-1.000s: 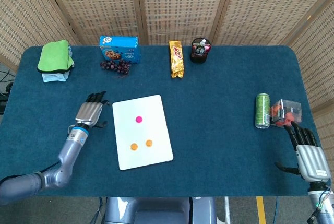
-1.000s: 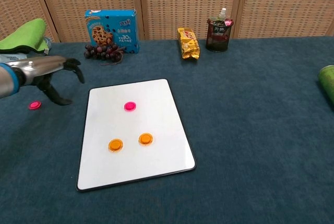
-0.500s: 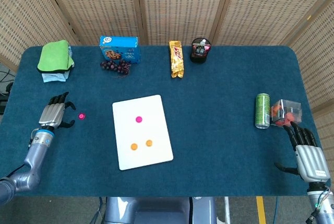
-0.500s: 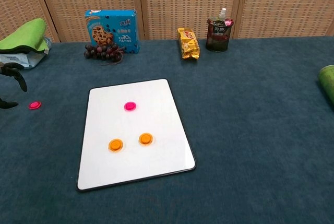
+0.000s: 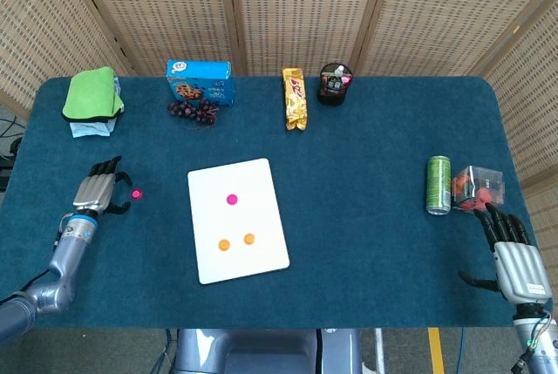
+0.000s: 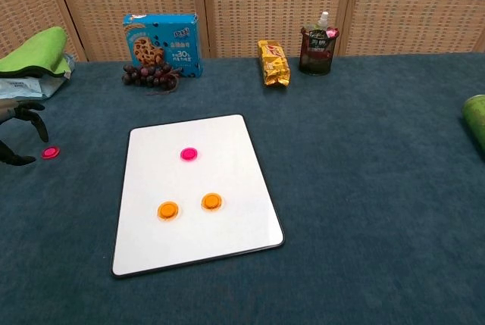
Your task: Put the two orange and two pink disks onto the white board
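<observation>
Left hand (image 5: 98,189), fingers apart and empty, poised at far left beside the stray pink disk (image 5: 137,193) on the table, presumably to grasp it; white board (image 5: 261,256) at centre already carries three disks; right hand (image 5: 514,256) idle, fingers spread.

The white board (image 5: 237,220) lies flat on the table, carrying one pink disk (image 5: 232,200) and two orange disks (image 5: 224,244) (image 5: 249,238) side by side. A second pink disk (image 5: 136,193) lies off it, left.
</observation>
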Action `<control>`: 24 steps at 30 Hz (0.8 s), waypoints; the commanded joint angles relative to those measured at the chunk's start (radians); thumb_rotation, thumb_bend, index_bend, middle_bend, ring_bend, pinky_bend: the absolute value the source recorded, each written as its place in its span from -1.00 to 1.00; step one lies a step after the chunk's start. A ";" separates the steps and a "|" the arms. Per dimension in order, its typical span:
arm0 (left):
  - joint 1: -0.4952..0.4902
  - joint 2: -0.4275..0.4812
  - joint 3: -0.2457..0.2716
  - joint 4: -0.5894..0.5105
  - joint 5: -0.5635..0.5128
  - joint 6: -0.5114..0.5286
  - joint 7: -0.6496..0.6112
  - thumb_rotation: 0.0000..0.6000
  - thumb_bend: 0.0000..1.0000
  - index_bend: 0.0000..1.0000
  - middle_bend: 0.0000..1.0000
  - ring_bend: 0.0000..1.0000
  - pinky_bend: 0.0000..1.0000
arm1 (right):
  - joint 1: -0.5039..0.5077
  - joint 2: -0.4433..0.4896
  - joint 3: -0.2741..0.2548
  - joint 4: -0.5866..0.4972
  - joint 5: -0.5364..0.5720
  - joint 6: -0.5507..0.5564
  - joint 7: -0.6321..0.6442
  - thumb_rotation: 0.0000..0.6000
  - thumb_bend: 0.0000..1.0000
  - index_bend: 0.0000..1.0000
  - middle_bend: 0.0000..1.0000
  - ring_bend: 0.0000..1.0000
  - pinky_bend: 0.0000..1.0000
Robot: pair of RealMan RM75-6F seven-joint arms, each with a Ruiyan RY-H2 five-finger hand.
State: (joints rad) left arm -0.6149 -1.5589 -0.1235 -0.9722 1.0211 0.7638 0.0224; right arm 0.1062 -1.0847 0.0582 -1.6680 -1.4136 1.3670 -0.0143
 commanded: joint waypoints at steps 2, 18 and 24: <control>-0.006 -0.015 -0.008 0.017 -0.006 -0.015 0.011 1.00 -0.35 -0.22 -1.00 -1.00 -1.00 | 0.000 0.000 0.000 0.000 0.000 0.000 0.001 1.00 -0.94 -1.00 -1.00 -1.00 -1.00; -0.006 -0.039 -0.029 0.034 0.000 -0.029 0.025 1.00 -0.33 0.16 -1.00 -1.00 -1.00 | 0.001 0.003 0.000 -0.002 0.002 -0.005 0.004 1.00 -0.94 -1.00 -1.00 -1.00 -1.00; -0.002 -0.022 -0.039 0.004 0.006 -0.018 0.025 1.00 -0.33 0.17 -1.00 -1.00 -1.00 | 0.001 0.003 -0.001 -0.002 0.001 -0.005 0.005 1.00 -0.94 -1.00 -1.00 -1.00 -1.00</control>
State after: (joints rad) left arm -0.6177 -1.5864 -0.1595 -0.9599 1.0243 0.7420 0.0483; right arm 0.1074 -1.0816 0.0576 -1.6699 -1.4121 1.3620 -0.0089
